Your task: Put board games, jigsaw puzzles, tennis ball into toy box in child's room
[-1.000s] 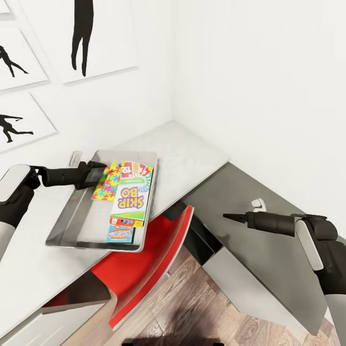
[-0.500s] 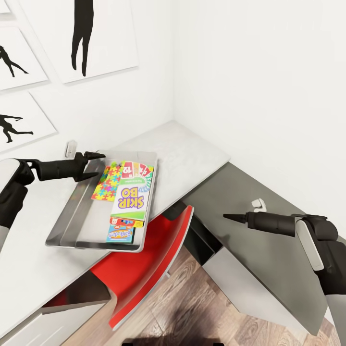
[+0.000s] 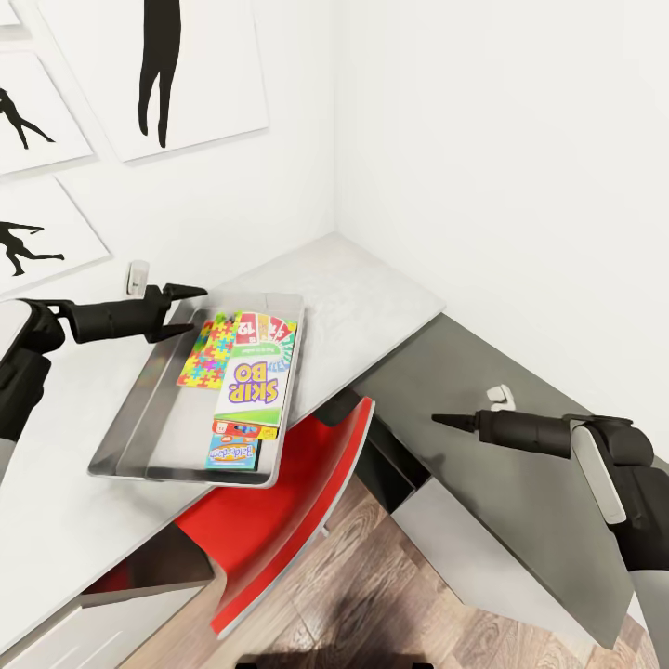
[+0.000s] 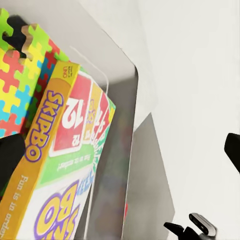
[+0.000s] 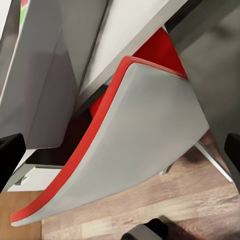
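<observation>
- Table (image 3: 372,288) is filling the room's corner: the pale speckled top is running along the wall with the silhouette prints, joined to the dark grey top on the other wall.
- Red chair (image 3: 288,520) with the grey back is sitting tucked under the speckled top's front edge; the right wrist view is looking right at its shell (image 5: 140,150).
- Toy box (image 3: 139,437) is lying on the speckled top, its near corner poking a bit over the front edge.
- Inside it, a SKIP BO board game (image 3: 253,381) is lying flat along the box's right wall, another small colourful box (image 3: 232,448) is peeking out at its near end, and a jigsaw puzzle (image 3: 206,353) is sitting just beside the game at the far end.
- Left gripper (image 3: 190,311) is hovering over the box's far-left rim, fingers spread wide, holding nothing.
- Right gripper (image 3: 446,420) is hanging above the dark top's front edge, well apart from the box, spread wide open and empty.
- Small white thing (image 3: 500,398) over the dark top is the right arm's wrist camera.
</observation>
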{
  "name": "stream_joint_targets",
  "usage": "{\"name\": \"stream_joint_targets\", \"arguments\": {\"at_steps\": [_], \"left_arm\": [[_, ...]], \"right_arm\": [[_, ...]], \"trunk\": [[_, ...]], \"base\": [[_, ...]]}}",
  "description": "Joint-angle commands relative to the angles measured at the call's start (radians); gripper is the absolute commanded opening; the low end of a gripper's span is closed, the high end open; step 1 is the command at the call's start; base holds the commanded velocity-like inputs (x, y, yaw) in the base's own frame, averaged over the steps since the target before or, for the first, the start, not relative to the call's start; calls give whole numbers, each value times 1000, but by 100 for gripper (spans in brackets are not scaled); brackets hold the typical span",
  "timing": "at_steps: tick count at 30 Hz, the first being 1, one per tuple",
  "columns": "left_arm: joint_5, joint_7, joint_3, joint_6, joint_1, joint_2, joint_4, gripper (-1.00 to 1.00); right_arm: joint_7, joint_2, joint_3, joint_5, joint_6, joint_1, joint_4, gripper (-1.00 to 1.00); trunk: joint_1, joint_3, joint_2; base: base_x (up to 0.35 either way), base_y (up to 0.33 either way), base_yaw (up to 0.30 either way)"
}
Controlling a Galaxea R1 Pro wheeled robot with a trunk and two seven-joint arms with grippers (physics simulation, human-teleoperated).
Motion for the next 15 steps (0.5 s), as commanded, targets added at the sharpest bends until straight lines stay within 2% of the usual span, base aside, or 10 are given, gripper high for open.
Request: {"name": "stream_joint_targets", "arguments": {"at_steps": [1,5,10,15], "left_arm": [[11,9,-2,0,0,1,-8,100],[17,9,-1,0,7,1,-40,100],[45,10,17,-1,30,2,-111,100],[64,11,62,-2,64,4,-191,100]], "right_arm": [[5,0,-1,4,3,0,0,100],[4,0,-1,4,3,0,0,100],[3,-2,-3,3,3,0,-2,100],[3,-4,-21,3,3,1,-29,100]], "trunk": [[0,-1,-1],[0,-1,-1],[0,-1,-1],[0,2,-1]], "base": [[0,0,0],[0,0,0],[0,0,0],[-40,0,0]]}}
